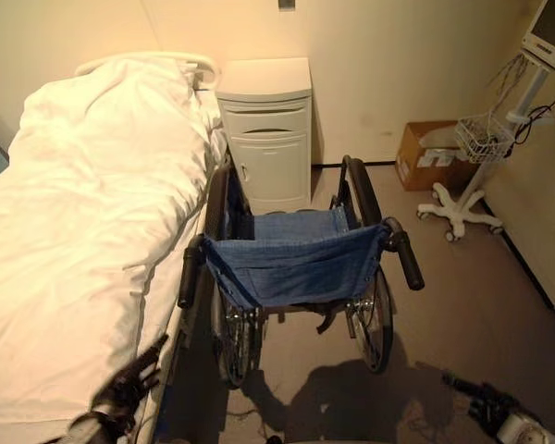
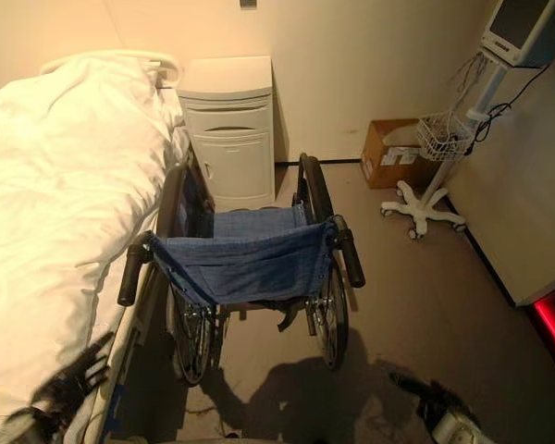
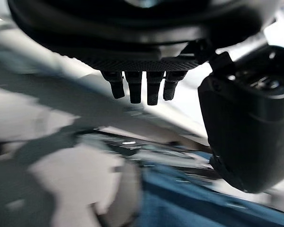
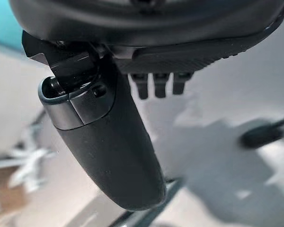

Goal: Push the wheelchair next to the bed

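The wheelchair (image 1: 296, 264) has a blue fabric seat and back and black push handles (image 1: 407, 259). It stands with its left wheel close against the side of the bed (image 1: 83, 213), which is covered in white bedding, and it faces the wall. My left hand (image 1: 125, 388) is low at the bed's edge, behind the left handle (image 1: 191, 273) and apart from it. Its fingers (image 3: 142, 87) are straight and hold nothing. My right hand (image 1: 486, 402) hangs low over the floor behind the right wheel, open, with its thumb (image 4: 109, 142) extended.
A white bedside cabinet (image 1: 266, 129) stands against the wall just ahead of the wheelchair. To the right are a cardboard box (image 1: 425, 157) and a wheeled monitor stand (image 1: 458, 208) with a wire basket (image 1: 486, 137). Bare floor lies to the wheelchair's right.
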`<state>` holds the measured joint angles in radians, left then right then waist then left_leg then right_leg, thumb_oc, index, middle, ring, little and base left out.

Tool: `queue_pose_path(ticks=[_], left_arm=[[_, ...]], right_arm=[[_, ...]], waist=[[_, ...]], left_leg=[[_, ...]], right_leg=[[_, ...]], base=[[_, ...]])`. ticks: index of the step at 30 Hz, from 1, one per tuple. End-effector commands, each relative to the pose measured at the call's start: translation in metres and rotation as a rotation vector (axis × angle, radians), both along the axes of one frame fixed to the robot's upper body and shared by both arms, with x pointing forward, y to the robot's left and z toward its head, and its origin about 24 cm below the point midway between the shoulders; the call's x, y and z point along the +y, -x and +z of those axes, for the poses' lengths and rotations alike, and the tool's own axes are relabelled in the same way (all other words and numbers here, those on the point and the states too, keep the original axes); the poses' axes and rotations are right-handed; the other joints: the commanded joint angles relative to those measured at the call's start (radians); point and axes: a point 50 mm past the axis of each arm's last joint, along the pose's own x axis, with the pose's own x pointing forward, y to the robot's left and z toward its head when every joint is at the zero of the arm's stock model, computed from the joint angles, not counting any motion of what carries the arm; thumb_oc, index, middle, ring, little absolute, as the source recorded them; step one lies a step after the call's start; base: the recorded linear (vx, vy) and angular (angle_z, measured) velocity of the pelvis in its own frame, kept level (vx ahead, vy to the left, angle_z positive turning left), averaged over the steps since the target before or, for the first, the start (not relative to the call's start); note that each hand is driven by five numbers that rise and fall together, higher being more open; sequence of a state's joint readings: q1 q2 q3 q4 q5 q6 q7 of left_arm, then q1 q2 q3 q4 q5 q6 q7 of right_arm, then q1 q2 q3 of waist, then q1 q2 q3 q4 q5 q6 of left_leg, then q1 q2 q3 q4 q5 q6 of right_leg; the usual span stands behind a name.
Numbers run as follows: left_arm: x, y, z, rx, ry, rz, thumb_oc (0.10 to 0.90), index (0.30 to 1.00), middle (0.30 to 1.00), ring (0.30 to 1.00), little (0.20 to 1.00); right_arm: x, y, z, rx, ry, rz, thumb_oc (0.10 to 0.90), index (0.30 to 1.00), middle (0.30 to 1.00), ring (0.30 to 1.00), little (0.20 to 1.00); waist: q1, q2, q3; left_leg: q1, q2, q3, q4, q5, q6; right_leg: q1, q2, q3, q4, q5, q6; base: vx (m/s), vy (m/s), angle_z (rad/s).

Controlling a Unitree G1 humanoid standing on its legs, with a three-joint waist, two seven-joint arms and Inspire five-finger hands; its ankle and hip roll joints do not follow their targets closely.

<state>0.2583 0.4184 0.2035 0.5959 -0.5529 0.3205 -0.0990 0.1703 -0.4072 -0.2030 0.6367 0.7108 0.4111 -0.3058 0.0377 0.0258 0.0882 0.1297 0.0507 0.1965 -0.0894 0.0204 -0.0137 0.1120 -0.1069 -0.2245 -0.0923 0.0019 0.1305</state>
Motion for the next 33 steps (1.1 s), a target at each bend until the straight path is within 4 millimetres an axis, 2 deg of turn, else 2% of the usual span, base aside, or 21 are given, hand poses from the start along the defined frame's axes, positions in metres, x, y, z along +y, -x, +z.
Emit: queue_pose_path(ticks=[1,3,5,7,9,11,14,15,22,26,33], left_arm=[[0.002,-0.021,0.0,-0.049,-0.033,0.007,0.8,0.9,0.9,0.9,0.9],[-0.024,0.0,-0.03,0.074,0.083,0.074,0.8,0.9,0.9,0.9,0.9],[-0.039,0.012,-0.043,0.16,0.143,0.089,0.8,0.9,0.9,0.9,0.9],[-0.052,0.02,-0.052,0.227,0.165,0.069,0.8,0.9,0.9,0.9,0.9],[-0.068,0.03,-0.061,0.317,0.183,-0.001,0.8,0.9,0.9,0.9,0.9],[-0.077,0.037,-0.065,0.362,0.2,0.0,0.8,0.9,0.9,0.9,0.9],[-0.084,0.042,-0.068,0.406,0.196,-0.013,0.8,0.9,0.9,0.9,0.9],[-0.086,0.046,-0.069,0.449,0.187,-0.06,0.8,0.9,0.9,0.9,0.9],[-0.094,0.05,-0.072,0.517,0.183,-0.108,0.8,0.9,0.9,0.9,0.9],[-0.093,0.053,-0.072,0.541,0.159,-0.176,0.8,0.9,0.9,0.9,0.9],[-0.09,0.054,-0.071,0.553,0.16,-0.172,0.8,0.9,0.9,0.9,0.9]], right_arm=[[-0.002,-0.029,0.009,-0.095,0.104,0.018,0.8,0.9,0.9,0.9,0.9],[0.019,-0.014,-0.017,-0.033,0.004,0.011,0.8,0.9,0.9,0.9,0.9],[0.03,-0.004,-0.03,0.009,-0.04,0.029,0.8,0.9,0.9,0.9,0.9],[0.039,0.001,-0.037,0.046,-0.057,0.079,0.8,0.9,0.9,0.9,0.9],[0.049,0.01,-0.045,0.104,-0.046,0.219,0.8,0.9,0.9,0.9,0.9],[0.055,0.015,-0.049,0.152,-0.026,0.347,0.8,0.9,0.9,0.9,0.9],[0.064,0.027,-0.056,0.244,-0.061,0.509,0.8,0.9,0.9,0.9,0.9],[0.072,0.037,-0.06,0.287,-0.136,0.574,0.8,0.9,0.9,0.9,0.9],[0.094,0.047,-0.067,0.304,-0.284,0.663,0.8,0.9,0.9,0.9,0.9],[0.096,0.047,-0.067,0.312,-0.279,0.675,0.8,0.9,0.9,0.9,0.9],[0.092,0.048,-0.067,0.347,-0.258,0.712,0.8,0.9,0.9,0.9,0.9]], waist=[[0.009,-0.018,0.002],[0.01,-0.018,-0.004],[0.009,-0.018,-0.01],[0.007,-0.018,-0.015],[0.005,-0.018,-0.02],[0.002,-0.019,-0.023],[0.003,-0.021,-0.024],[0.006,-0.022,-0.023],[0.009,-0.025,-0.027],[0.01,-0.022,-0.03],[0.01,-0.019,-0.036]], left_leg=[[-0.014,0.004,-0.013,0.068,-0.036,-0.062],[-0.012,0.003,-0.012,0.067,-0.039,-0.059],[-0.011,0.003,-0.008,0.067,-0.043,-0.058],[-0.011,0.002,-0.007,0.07,-0.047,-0.056],[-0.009,0.002,-0.006,0.073,-0.054,-0.051],[-0.009,0.0,-0.006,0.075,-0.059,-0.047],[-0.011,-0.003,-0.008,0.075,-0.064,-0.043],[-0.011,-0.006,-0.013,0.073,-0.065,-0.04],[-0.008,-0.017,-0.025,0.052,-0.063,-0.034],[-0.008,-0.022,-0.03,0.045,-0.061,-0.033],[-0.007,-0.032,-0.033,0.045,-0.063,-0.027]], right_leg=[[-0.02,0.016,-0.064,0.066,-0.012,-0.001],[-0.02,0.014,-0.063,0.064,-0.008,-0.002],[-0.02,0.013,-0.065,0.064,-0.007,-0.002],[-0.02,0.012,-0.063,0.066,-0.006,-0.002],[-0.018,0.012,-0.061,0.068,-0.007,-0.002],[-0.02,0.01,-0.057,0.071,-0.007,0.0],[-0.018,0.006,-0.059,0.073,-0.008,0.002],[-0.017,0.004,-0.06,0.073,-0.007,0.003],[-0.02,0.001,-0.061,0.074,0.0,0.009],[-0.023,-0.002,-0.066,0.077,0.0,0.01],[-0.02,-0.002,-0.06,0.078,-0.005,0.007]], base=[[0.0,0.0,0.0],[0.0,0.0,0.0],[0.0,0.0,0.0],[0.0,0.0,0.0],[0.0,0.0,0.0],[0.0,0.0,0.0],[-0.04,0.019,0.0],[-0.05,0.011,0.0],[-0.02,0.007,0.04],[-0.03,0.019,0.08],[-0.01,0.01,0.04]])
